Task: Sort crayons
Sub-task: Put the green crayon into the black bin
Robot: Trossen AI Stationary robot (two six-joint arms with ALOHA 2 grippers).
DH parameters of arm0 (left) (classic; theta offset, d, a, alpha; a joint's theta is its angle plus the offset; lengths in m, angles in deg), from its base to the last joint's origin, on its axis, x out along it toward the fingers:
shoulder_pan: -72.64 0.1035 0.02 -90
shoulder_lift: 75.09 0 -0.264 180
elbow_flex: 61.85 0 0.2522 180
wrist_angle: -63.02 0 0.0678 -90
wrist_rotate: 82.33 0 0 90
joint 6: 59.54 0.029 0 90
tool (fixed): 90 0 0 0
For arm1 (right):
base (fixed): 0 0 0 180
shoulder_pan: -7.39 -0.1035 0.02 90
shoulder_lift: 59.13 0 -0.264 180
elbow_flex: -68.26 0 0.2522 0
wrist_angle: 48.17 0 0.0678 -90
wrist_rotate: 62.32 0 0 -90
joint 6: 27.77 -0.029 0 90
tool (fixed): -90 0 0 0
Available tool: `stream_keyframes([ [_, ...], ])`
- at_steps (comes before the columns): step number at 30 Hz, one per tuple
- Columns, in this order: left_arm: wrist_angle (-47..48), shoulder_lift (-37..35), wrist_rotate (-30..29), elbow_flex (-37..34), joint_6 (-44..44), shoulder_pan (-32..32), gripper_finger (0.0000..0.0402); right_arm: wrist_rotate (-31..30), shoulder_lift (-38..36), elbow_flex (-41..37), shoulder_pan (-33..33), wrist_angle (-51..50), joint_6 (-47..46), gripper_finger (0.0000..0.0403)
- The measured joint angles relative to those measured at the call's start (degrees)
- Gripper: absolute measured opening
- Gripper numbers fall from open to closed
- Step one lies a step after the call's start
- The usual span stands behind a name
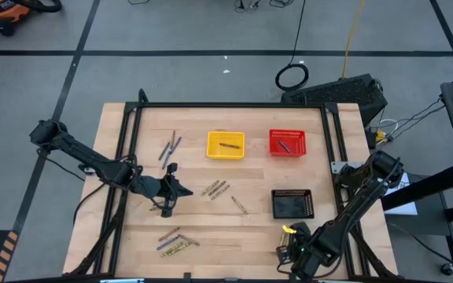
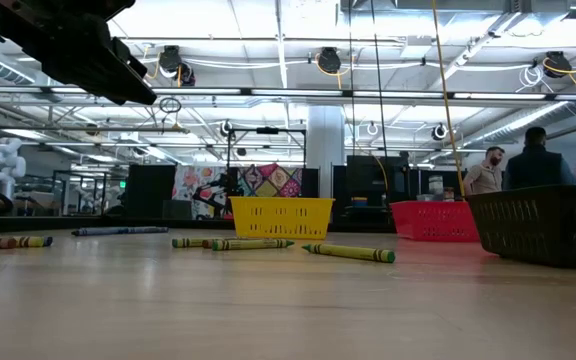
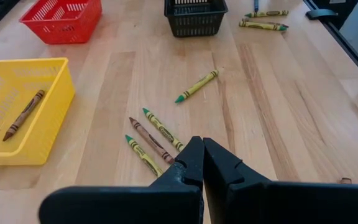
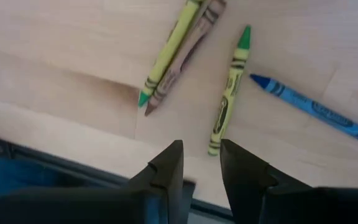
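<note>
Robotics lab: exposed ceiling trusses (image 2: 368, 95)

Crayons lying flat, scattered across wooden table. Brown crayon (image 3: 23, 115) resting inside yellow basket (image 3: 51, 106); blue crayon (image 1: 284, 145) lying in red basket (image 1: 274, 151). Three crayons (image 3: 151, 138), two yellow-green and one brown, lying side by side mid-table; single yellow-green crayon (image 3: 196, 86) lying near them. Greyish-blue pair (image 1: 169, 148) lying near far left. Mixed cluster (image 1: 173, 241) lying at near edge.

Two baskets (image 1: 226, 145) (image 1: 288, 143) side by side at upper centre of the desk (image 1: 211, 236), each with one crayon (image 1: 228, 145) inside, third basket (image 1: 292, 203) at lower right, loose crayons (image 1: 218, 189) mid-frame, more (image 1: 173, 240) lower left, others (image 1: 170, 147) upper left.
</note>
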State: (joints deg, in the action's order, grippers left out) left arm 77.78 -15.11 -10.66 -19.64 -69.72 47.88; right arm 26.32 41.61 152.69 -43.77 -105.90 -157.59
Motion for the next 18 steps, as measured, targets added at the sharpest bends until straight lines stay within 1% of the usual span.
stream_keyframes([
  [9,0.0,0.0,0.1,0.0,0.0,0.0,0.0002,0.2,3.4,0.0,-0.3,1.1,0.0,0.0093],
  [14,0.0,0.0,0.1,0.0,0.0,0.0,0.0002,2.9,4.5,0.0,-0.6,0.6,0.0,0.0093],
  [18,0.0,0.0,0.1,0.0,0.0,0.0,0.0002,3.0,5.1,0.0,-0.7,0.6,-0.2,0.0093],
])
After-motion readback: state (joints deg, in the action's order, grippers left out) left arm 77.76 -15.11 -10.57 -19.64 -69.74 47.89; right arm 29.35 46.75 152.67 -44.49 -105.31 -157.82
